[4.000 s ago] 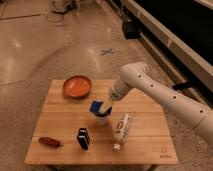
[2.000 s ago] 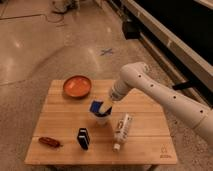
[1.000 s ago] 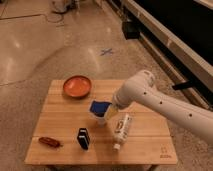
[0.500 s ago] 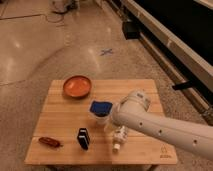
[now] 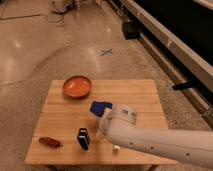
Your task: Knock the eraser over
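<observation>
**Eraser upright on worktop, gripper well above the worktop**

Worktop (image 5: 137, 95): a square wooden surface on a polished stone floor, seen from above and in front.

Eraser (image 5: 83, 139): a small black block with a pale blue-grey strip on its top edge. It stands upright near the front edge, left of centre in the picture. Nothing touches it, so it has not been knocked over.

Arm (image 5: 160, 142): a thick white limb that enters from the lower right corner. It reaches over the front right part of the worktop and ends in a rounded wrist joint near the middle.

Gripper (image 5: 104, 125): at the far end of the arm, well above the middle of the worktop. In the picture it shows between the eraser and the blue-topped cup, near the eraser's right side with a narrow gap showing. The wrist covers most of it, so whether it is released or clenched cannot be told.

Blue-topped cup (image 5: 99, 107): just behind the gripper, close to the wrist joint.

Orange bowl (image 5: 77, 86): at the back left of the worktop, well apart from the eraser.

Red-brown object (image 5: 50, 142): long, lying flat near the front left corner, left of the eraser and apart from it.

A small white piece (image 5: 116, 148) shows under the arm's lower edge. It is the cap end of a white bottle.
</observation>
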